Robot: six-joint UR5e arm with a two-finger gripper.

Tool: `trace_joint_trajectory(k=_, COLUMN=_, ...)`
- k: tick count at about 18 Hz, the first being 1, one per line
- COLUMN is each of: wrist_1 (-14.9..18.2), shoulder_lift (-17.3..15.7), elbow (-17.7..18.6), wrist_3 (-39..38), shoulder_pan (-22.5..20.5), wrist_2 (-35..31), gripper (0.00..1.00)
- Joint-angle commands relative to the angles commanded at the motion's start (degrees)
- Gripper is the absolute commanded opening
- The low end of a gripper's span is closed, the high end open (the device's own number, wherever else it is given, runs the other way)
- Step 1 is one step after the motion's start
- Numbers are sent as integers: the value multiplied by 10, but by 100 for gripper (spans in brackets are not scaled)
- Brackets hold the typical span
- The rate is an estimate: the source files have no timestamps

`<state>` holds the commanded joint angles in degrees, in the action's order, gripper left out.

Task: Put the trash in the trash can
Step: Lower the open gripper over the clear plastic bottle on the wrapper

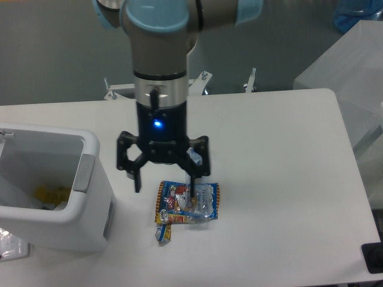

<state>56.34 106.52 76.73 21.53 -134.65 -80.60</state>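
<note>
Here the arm (160,54) comes down from the top of the frame, its upper part cut off by the top edge, and ends in the black tool (165,181) just left of centre, with a blue light glowing on its body. Its two fingers stand wide apart and hold nothing. The left fingertip hangs over bare desk (269,179); the right fingertip sits at the upper edge of the snack packet (173,203), though whether it touches cannot be told from this view.

The packet lies flat on the white desk below centre, blue, yellow and red. Across its right half lies the small clear bottle (205,202), hard to make out because it is see-through (its outline blends into the print beneath). A small yellow wrapper (164,233) lies just below the packet's lower left corner, touching or nearly so.

The white trash can (90,203) stands at the lower left of the frame, its left side cut off by the edge, with a grey tab (83,173) on the rim facing the tool. Something yellow (51,194) shows inside at the bottom, blurred and partly hidden by the near wall. A clear, crumpled-looking thing (12,245) peeks out at the can's lower left, mostly cut off.
</note>
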Motion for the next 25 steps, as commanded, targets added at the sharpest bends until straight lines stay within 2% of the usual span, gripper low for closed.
trace_joint_trajectory(k=4, wrist_1=0, shoulder_lift=10, elbow=-4, wrist_3=0, shoulder_pan=2, wrist_2=-38, gripper=100)
trace_joint_trajectory(k=10, wrist_1=-12, shoulder_lift=18, elbow=5, wrist_3=1, shoulder_pan=3, wrist_2=-39, gripper=100)
trace_joint_trajectory(k=14, wrist_1=-65, shoulder_lift=16, elbow=60, wrist_3=-11, shoulder_pan=4, wrist_2=-40, gripper=100)
trace_joint_trajectory(k=16, wrist_1=-67, shoulder_lift=14, elbow=82, wrist_3=-40, shoulder_pan=5, wrist_2=-40, gripper=100)
trace_joint_trajectory(k=18, wrist_1=-63, shoulder_lift=17, elbow=95, wrist_3=-40, shoulder_pan=6, wrist_2=-37, gripper=100)
trace_joint_trajectory(k=21, wrist_1=-69, shoulder_lift=25, elbow=137, wrist_3=-38, shoulder_pan=7, wrist_2=-38, gripper=100)
trace_joint_trajectory(k=25, wrist_1=-68, shoulder_lift=35, elbow=155, wrist_3=-31, shoulder_pan=6, wrist_2=-36, gripper=100)
